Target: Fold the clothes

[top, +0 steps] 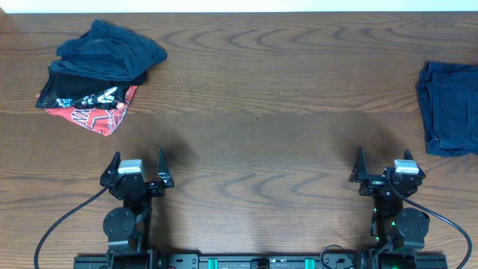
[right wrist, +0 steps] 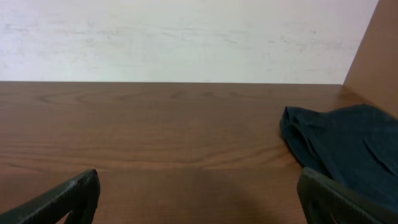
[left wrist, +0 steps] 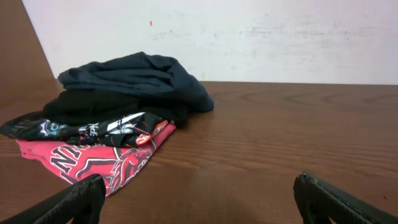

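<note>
A crumpled pile of clothes (top: 97,63) lies at the far left of the table: a dark navy garment (left wrist: 137,78) on top, a black one and a red printed one (left wrist: 102,155) beneath. A folded dark blue garment (top: 450,108) lies at the right edge, and it also shows in the right wrist view (right wrist: 345,146). My left gripper (top: 138,173) is open and empty near the front edge, well short of the pile; its fingers show in the left wrist view (left wrist: 199,199). My right gripper (top: 385,172) is open and empty, in front and left of the folded garment (right wrist: 199,199).
The wooden table (top: 261,112) stretches between the two piles. A white wall (left wrist: 249,37) stands behind the far edge. Black cables (top: 60,224) trail from the grippers at the front.
</note>
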Controlling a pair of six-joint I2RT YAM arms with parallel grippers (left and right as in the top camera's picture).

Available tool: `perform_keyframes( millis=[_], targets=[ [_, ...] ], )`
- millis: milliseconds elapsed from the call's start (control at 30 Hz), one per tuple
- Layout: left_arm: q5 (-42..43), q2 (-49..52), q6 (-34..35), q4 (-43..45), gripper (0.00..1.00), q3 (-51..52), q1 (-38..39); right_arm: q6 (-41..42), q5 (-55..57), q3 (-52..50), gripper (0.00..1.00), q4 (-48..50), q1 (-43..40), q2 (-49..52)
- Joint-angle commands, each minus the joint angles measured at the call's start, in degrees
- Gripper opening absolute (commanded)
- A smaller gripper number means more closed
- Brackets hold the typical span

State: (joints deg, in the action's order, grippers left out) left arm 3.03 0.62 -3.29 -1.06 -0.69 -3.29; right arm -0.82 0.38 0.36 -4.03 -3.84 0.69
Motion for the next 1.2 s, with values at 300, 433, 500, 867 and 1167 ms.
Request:
perform_keyframes(
  millis=[300, 433, 500, 867, 1167],
  targets=[
    [0.3, -0.4, -1.0, -2.6, 0.98, 0.5, -0.3, -0.5, -0.4, -0.1, 0.99, -0.2, 0.5, -0.3],
    [0.4, -0.4, -0.9, -2.6, 0.98, 0.5, -0.3, -0.5, -0.4, -0.1, 0.99, -0.2, 0.5, -0.3],
    [0.4, -0.4, -0.9, -2.6, 0.98, 0.5, -0.3, -0.5, -0.4, -0.1, 0.99, -0.2, 0.5, -0.3],
    [1.0, -0.4, 4.0, 0.0, 0.98, 0.4, -0.3, 5.8, -4.0, 0.0, 0.99, 0.0, 0.5, -0.3],
    [4.5, 1.2, 9.5, -5.1, 0.98, -3.4, -0.3, 5.9, -4.9, 4.9, 0.99, -4.8, 0.5, 2.7]
  ],
)
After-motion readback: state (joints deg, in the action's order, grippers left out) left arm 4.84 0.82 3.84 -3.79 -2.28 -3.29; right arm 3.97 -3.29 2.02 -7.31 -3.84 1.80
